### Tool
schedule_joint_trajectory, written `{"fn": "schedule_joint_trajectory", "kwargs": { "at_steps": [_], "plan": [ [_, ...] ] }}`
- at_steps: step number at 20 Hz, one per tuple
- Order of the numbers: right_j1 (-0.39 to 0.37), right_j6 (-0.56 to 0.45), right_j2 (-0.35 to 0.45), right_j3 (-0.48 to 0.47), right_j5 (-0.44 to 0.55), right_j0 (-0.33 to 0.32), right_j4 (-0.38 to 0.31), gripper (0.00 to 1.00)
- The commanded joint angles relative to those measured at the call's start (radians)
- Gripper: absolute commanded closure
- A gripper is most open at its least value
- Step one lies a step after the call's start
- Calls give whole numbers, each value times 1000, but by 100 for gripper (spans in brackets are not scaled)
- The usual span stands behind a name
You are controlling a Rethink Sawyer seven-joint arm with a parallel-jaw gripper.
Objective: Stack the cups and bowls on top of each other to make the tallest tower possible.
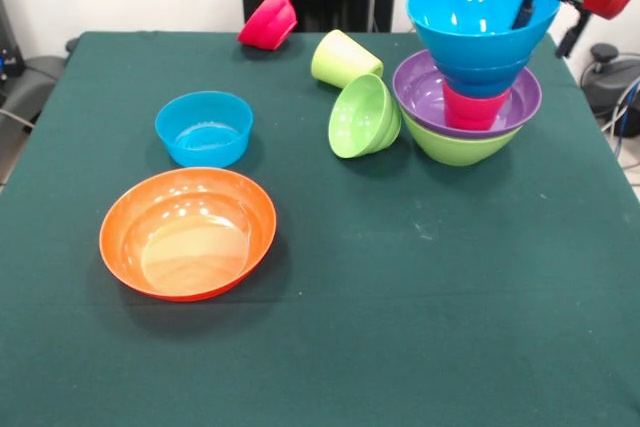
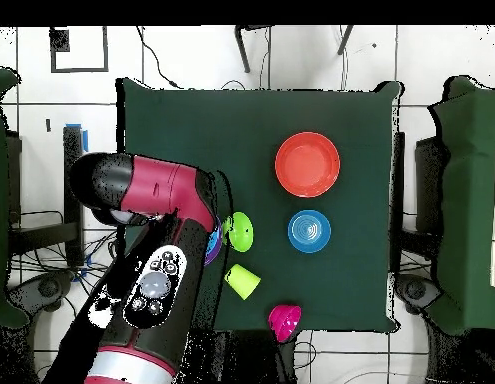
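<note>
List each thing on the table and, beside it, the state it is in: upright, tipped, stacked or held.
Tower: stacked upright, large light blue bowl on top.
Claw: straddling the top bowl's rim; open or shut unclear.
Orange bowl: upright, empty.
Small light blue bowl: upright, empty.
Small lime green bowl: tipped on its side.
Lime green cup: lying on its side.
Pink-red bowl: tipped on its side.

A dark green cloth-covered table (image 1: pixel 420 327) stands on a white tiled floor (image 2: pixel 291 60).
</note>
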Motion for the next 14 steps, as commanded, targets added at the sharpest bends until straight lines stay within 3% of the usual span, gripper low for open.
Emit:
{"fn": "schedule_joint_trajectory", "kwargs": {
  "at_steps": [1,14],
  "plan": [
    [45,174,76,-11,29,-19,-18,0],
    [34,158,79,-1,29,-22,-16,0]
  ]
}}
